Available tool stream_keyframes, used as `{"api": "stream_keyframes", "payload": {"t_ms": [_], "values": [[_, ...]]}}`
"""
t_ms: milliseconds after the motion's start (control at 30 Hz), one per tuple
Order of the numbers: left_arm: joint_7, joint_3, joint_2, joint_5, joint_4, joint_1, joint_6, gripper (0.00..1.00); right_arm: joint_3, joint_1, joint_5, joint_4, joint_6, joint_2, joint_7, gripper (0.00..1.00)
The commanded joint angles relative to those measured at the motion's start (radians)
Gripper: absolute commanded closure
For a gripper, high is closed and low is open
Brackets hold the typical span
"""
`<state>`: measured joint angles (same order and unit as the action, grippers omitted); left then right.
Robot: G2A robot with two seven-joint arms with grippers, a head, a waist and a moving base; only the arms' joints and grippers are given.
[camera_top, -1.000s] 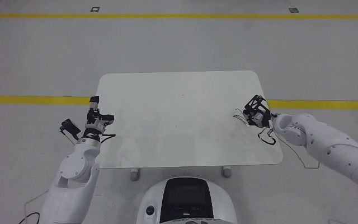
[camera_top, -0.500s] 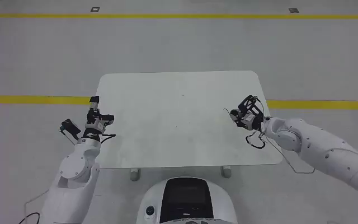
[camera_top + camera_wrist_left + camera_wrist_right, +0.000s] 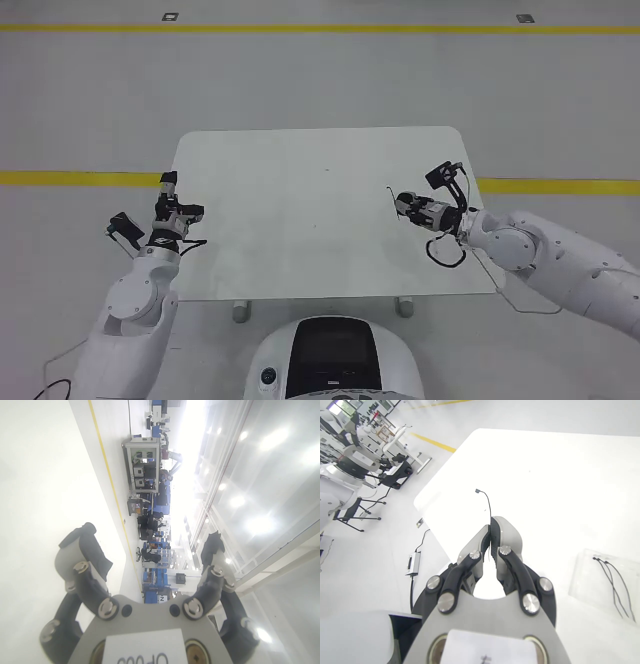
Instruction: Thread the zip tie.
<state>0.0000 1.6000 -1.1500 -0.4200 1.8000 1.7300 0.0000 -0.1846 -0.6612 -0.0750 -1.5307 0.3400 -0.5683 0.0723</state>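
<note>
Evidently only the pickup is done — the right gripper point(image 3: 490, 532) pinches the zip tie point(image 3: 488, 500) above the table's point(image 3: 300, 200) right side, its head end poking out free and unlooped, while the left gripper point(image 3: 150, 533) hangs open by the left edge, empty.

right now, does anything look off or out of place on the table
Nothing spilled or damaged. The zip tie pinched in the right claw curves sideways, its head free above the table. Three spare ties lie on a clear sheet, side by side.
</note>
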Motion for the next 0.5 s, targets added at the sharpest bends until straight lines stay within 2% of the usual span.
{"api": "stream_keyframes", "payload": {"t_ms": [0,233,367,467], "values": [[0.0,0.0,0.0,0.0,0.0,0.0,0.0,0.0,0.0,0.0,-0.002,0.0,0.0,0.0,0.0,1.0],[0.0,0.0,0.0,0.0,0.0,0.0,0.0,0.0,-0.003,-0.006,0.008,-0.004,0.0,-0.001,-0.008,1.0],[0.0,0.0,0.0,0.0,0.0,0.0,0.0,0.0,-0.031,-0.062,0.149,-0.048,0.0,-0.006,-0.025,1.0],[0.0,0.0,0.0,0.0,0.0,0.0,0.0,0.0,-0.072,-0.109,0.261,-0.072,0.0,-0.006,0.023,1.0]]}}
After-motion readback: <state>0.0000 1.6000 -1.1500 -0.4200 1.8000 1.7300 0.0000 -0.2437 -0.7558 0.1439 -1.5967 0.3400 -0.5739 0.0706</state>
